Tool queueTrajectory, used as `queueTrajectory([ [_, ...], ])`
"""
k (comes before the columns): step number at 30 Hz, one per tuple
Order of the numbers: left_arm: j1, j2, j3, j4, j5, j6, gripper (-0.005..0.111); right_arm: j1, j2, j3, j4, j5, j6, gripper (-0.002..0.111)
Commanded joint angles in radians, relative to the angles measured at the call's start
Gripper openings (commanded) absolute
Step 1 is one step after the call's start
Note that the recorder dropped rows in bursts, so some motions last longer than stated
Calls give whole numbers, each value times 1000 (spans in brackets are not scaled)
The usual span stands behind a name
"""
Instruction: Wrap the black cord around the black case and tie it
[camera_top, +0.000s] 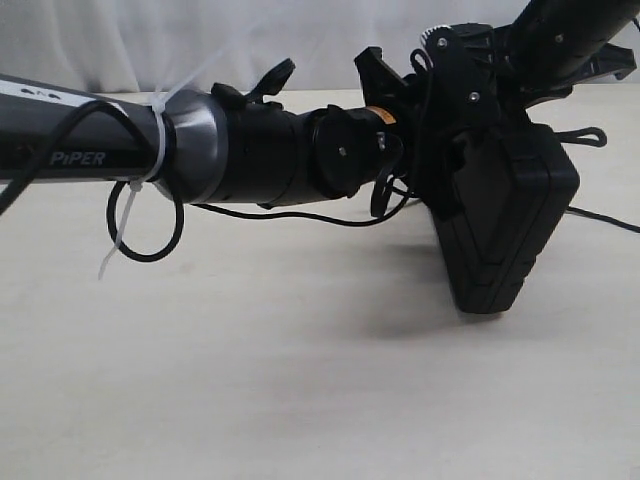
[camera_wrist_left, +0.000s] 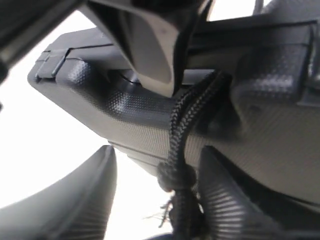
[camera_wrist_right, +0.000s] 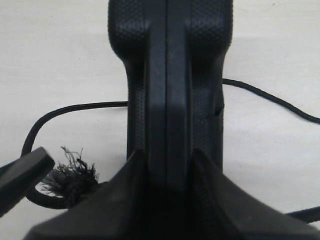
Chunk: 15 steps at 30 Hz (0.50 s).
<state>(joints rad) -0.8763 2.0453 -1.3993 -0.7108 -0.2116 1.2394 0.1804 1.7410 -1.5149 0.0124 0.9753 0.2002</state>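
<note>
The black case (camera_top: 510, 220) hangs tilted on edge above the table, and my right gripper (camera_top: 470, 95) is shut on its upper edge from above. The right wrist view shows the case's seam (camera_wrist_right: 167, 75) clamped in my right gripper (camera_wrist_right: 167, 170). My left gripper (camera_top: 395, 115) reaches in from the left against the case. Its fingers (camera_wrist_left: 75, 200) stand wide apart in the left wrist view. The black cord (camera_wrist_left: 182, 120) runs doubled over the case (camera_wrist_left: 125, 115), and its knot (camera_wrist_left: 175, 175) lies loose beside one finger. The frayed end (camera_wrist_right: 70, 175) dangles below.
The pale table (camera_top: 300, 380) lies under both arms. Loose cord trails on the table behind the case (camera_wrist_right: 270, 97) and to the right of it (camera_top: 600, 215). A glossy cable loop (camera_top: 145, 230) and a white zip tie (camera_top: 125, 215) hang from the left arm.
</note>
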Motion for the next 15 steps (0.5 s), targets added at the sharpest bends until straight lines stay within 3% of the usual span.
queueTrajectory([
  [1, -8, -1, 2, -7, 13, 22, 54, -4, -11, -15, 6, -36, -5, 4],
  [15, -6, -9, 2, -7, 68, 98, 54, -4, -11, -15, 6, -36, -5, 4],
])
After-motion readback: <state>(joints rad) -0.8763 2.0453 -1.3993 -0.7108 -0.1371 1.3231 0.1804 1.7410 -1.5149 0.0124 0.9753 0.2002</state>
